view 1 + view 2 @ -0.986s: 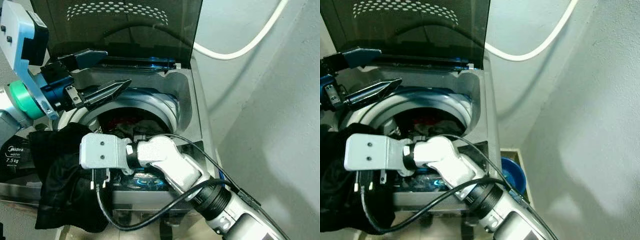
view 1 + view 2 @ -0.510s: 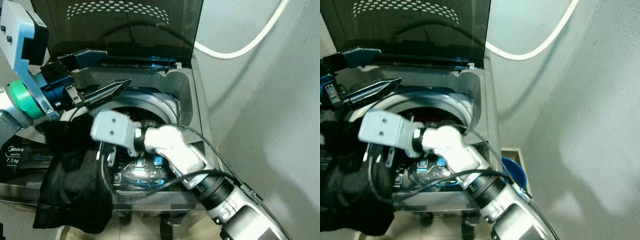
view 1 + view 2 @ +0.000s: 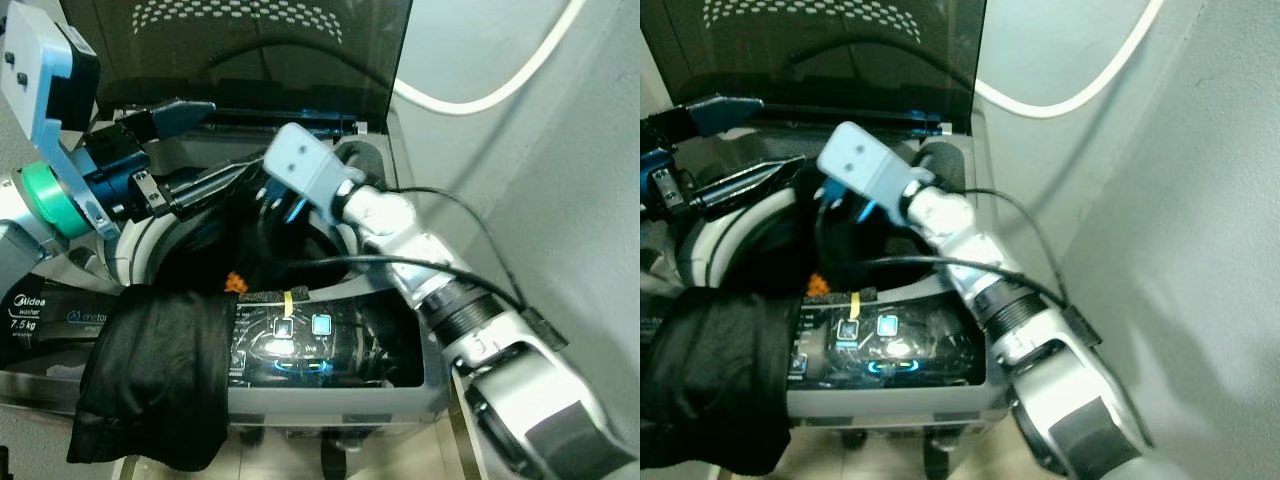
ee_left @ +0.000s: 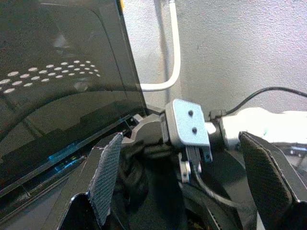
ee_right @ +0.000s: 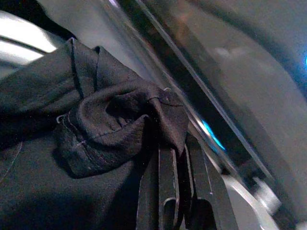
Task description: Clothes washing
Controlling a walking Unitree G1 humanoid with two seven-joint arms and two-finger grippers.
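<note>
One cloth: black, long way runs from the washer front up to the drum.
Right gripper: fingers pinched on the cloth's top end, over the drum.
Left gripper: fingers wide apart, holding nothing, beside the drum.

A white hose curves across the pale grey wall, running from the upper right down toward the corner behind the machine. That wall fills the whole right side, plain and shadowed in soft patches. Low down, a strip of beige floor peeks out at the bottom edge, dim under the front.
</note>
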